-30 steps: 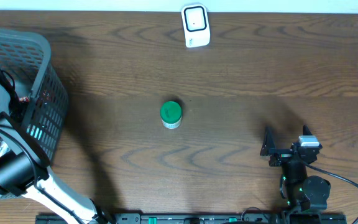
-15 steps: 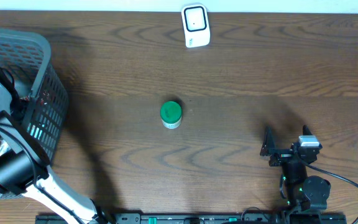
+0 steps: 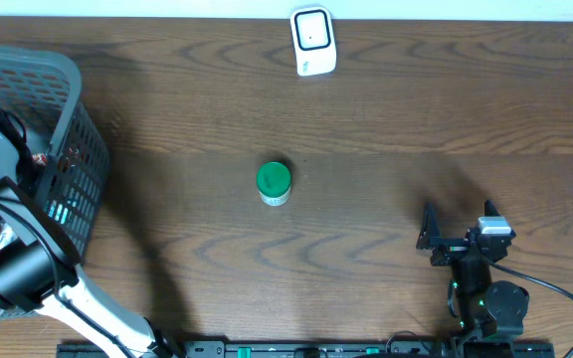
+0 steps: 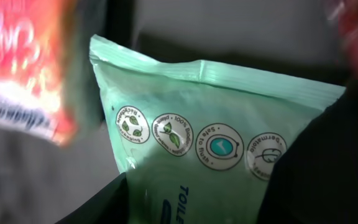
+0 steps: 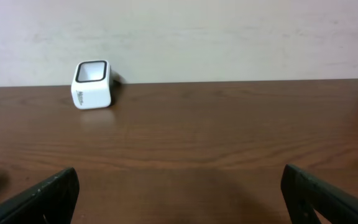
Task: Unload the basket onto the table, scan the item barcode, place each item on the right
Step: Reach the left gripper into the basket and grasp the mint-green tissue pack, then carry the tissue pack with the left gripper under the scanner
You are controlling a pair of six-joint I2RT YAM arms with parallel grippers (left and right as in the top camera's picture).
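In the left wrist view a pale green wipes pack (image 4: 197, 124) with round printed icons fills the frame, inside the basket. The dark fingers of my left gripper (image 4: 197, 208) are at both of its sides, still closing on it. From overhead, the left arm (image 3: 13, 264) reaches into the grey basket (image 3: 73, 149) and hides the pack. The white barcode scanner (image 3: 313, 41) stands at the far edge of the table and shows again in the right wrist view as the scanner (image 5: 92, 84). My right gripper (image 3: 459, 221) rests open at the front right, nothing between its fingers (image 5: 48, 193).
A small jar with a green lid (image 3: 274, 183) stands in the middle of the wooden table. A red-orange packet (image 4: 23, 68) lies next to the green pack in the basket. A pale wall runs behind the scanner.
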